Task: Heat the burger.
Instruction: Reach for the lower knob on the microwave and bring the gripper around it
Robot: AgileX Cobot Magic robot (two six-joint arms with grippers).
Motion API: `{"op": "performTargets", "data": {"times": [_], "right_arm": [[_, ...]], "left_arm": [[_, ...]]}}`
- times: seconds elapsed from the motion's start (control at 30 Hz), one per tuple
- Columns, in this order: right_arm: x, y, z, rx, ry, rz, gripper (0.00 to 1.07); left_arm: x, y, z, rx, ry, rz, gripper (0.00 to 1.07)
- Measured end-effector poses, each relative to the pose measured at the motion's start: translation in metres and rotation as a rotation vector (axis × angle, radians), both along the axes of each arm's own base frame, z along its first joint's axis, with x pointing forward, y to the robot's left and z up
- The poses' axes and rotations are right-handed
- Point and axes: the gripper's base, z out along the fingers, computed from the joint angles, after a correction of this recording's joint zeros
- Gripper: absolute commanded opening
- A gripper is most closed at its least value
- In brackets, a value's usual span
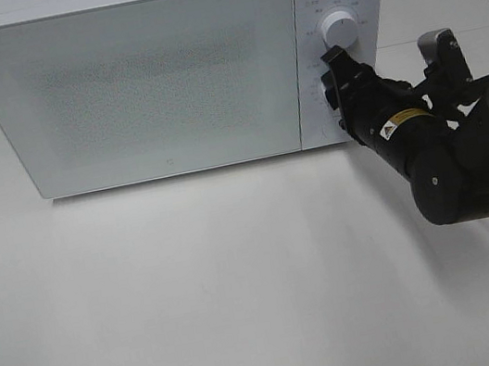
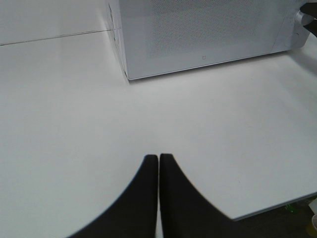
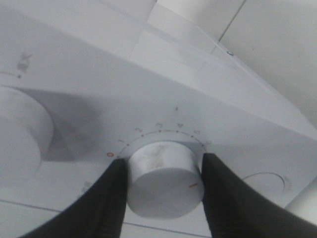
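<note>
The burger is out of view. The white microwave [image 1: 144,87] stands at the back of the table with its door closed; it also shows in the left wrist view [image 2: 198,34]. My right gripper [image 1: 340,96] is at the control panel. In the right wrist view it [image 3: 163,161] is shut on the lower dial [image 3: 163,181], one finger on each side. The dial's red mark points away from the red zero mark. My left gripper [image 2: 158,157] is shut and empty, well above the bare table in front of the microwave.
The upper dial [image 1: 338,28] sits above the gripped one. The white table [image 1: 197,294] stretches in front of the microwave. Its front edge [image 2: 267,210] shows in the left wrist view. A tiled floor shows beyond the table.
</note>
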Motion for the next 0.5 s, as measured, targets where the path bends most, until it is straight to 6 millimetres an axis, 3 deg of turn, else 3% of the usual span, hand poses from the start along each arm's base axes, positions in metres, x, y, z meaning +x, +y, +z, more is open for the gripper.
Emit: {"op": "performTargets", "data": {"times": [0.23, 0.5], "right_arm": [[0.0000, 0.0000, 0.0001, 0.214, 0.034, -0.048, 0.00], [-0.0002, -0.0001, -0.0001, 0.235, 0.039, -0.053, 0.02]], "left_arm": [[0.0000, 0.0000, 0.0000, 0.000, 0.000, 0.000, 0.00], [0.0000, 0.0000, 0.0000, 0.000, 0.000, 0.000, 0.00]]}}
